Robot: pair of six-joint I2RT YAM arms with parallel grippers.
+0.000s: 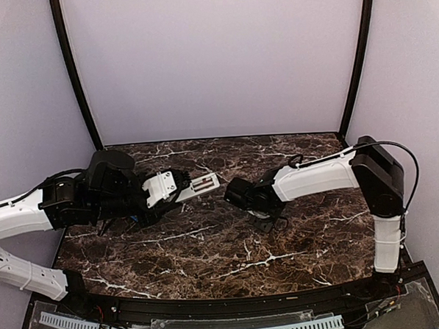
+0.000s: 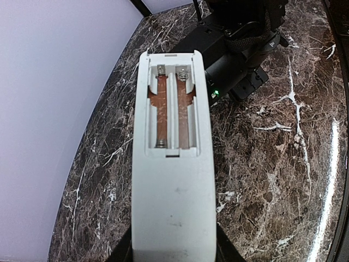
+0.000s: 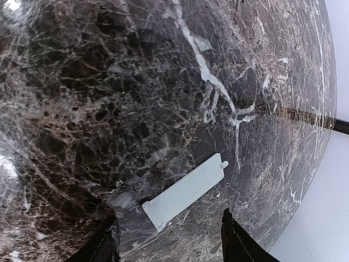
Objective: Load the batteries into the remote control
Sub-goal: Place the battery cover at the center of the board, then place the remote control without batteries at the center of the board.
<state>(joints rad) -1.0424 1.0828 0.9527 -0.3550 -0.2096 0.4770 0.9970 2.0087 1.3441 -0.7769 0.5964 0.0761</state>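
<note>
Left end effector (image 1: 180, 190) clamped on near end of remote control (image 2: 172, 180), back face up, held above desk (image 2: 262, 180). Beyond its fingers, battery recess (image 2: 172, 109) open, both slots empty. Right end effector (image 3: 169, 243) fingers spread, gripping nothing; pale cover (image 3: 185, 191) flat on desk just ahead. Batteries not in view. Likely stage: cover off, loading not begun.
</note>
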